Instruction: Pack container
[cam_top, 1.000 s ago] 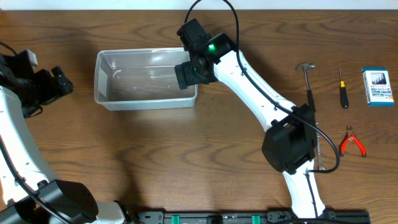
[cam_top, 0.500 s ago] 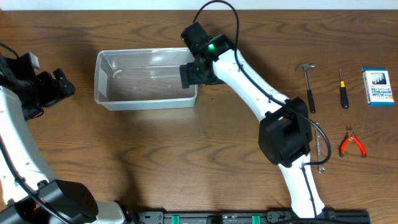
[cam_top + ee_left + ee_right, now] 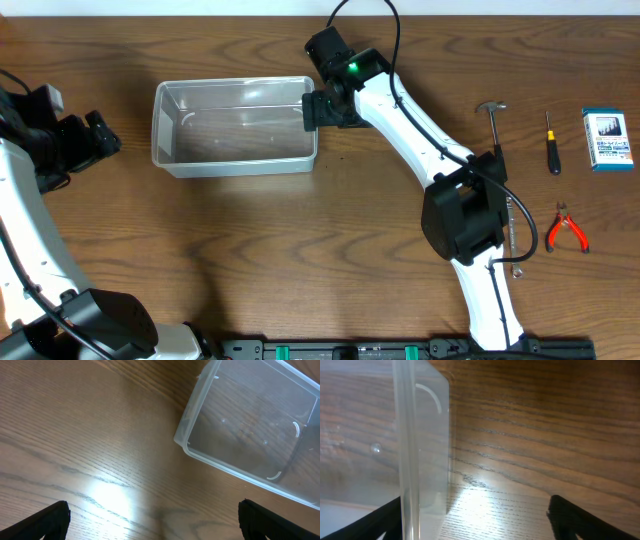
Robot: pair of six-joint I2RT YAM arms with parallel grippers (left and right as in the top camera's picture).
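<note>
Clear rectangular plastic container [image 3: 235, 162] sits far, left of centre, on brown wooden table [image 3: 300, 240]. Right gripper [image 3: 477, 512] is at the container's right end wall. Its jaws are wide and straddle the rim, one finger on the inside and the other well clear on the outside, so nothing is gripped. Left gripper [image 3: 155, 517] hangs over bare wood left of the container, jaws wide, nothing held. Well apart on the right lie a black-handled metal hammer [image 3: 495, 135], a small screwdriver [image 3: 551, 145], a blue and white box [image 3: 609, 139] and red-handled pliers [image 3: 566, 230].
</note>
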